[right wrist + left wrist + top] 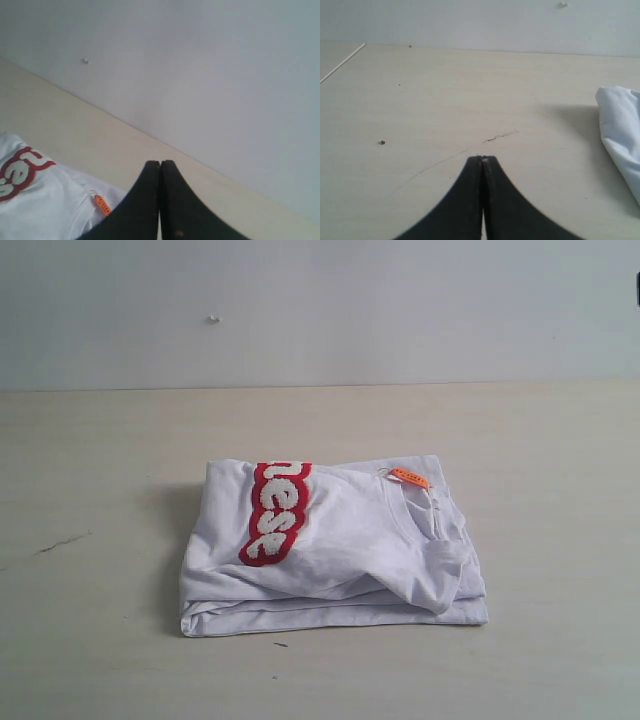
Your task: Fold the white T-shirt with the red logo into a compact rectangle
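Here, red logo (275,515) on white T-shirt (350,540) reads "nese"; left and right jaws pressed together.

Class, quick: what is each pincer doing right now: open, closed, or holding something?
Left pincer: closed, holding nothing.
Right pincer: closed, holding nothing.

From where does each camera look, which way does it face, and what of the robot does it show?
Exterior view: off the arms, facing across the table toward the wall, folded white T-shirt central; only a dark sliver of the right tool shows, at the upper right edge.
Left wrist view: on the left arm, looking past the shut left tool over the table; the T-shirt's edge visible.
Right wrist view: on the right arm, tilted, looking past the shut right tool toward the wall.
Shared: exterior and right wrist views both show the red logo and orange tag.
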You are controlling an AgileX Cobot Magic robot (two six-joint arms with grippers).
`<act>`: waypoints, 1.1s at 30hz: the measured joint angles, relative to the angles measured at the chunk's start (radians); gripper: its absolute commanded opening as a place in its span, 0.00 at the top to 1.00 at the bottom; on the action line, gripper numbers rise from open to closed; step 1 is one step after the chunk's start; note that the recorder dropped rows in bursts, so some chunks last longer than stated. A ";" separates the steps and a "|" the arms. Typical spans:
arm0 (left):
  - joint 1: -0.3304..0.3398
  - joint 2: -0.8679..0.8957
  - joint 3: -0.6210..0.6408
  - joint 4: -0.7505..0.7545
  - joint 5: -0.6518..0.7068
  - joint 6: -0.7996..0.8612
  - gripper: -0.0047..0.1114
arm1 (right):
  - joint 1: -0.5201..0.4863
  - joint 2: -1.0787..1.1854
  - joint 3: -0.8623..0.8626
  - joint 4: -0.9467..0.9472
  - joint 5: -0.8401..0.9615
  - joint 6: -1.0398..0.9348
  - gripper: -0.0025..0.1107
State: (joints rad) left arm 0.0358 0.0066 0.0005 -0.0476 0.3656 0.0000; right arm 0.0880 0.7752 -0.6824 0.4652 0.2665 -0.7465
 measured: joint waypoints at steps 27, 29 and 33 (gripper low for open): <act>0.000 0.000 0.000 0.000 0.000 0.000 0.96 | -0.172 -0.509 0.525 -0.020 -0.203 0.235 0.98; 0.000 0.000 0.000 0.000 0.000 0.000 0.96 | -0.172 -0.532 0.553 -0.020 -0.223 0.239 0.98; 0.000 0.000 0.000 0.000 0.000 0.000 0.96 | -0.172 -0.564 0.598 -0.020 -0.253 0.247 0.98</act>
State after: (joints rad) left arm 0.0358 0.0066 0.0005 -0.0476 0.3656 0.0000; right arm -0.0836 0.2117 -0.0846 0.4455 0.0138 -0.4997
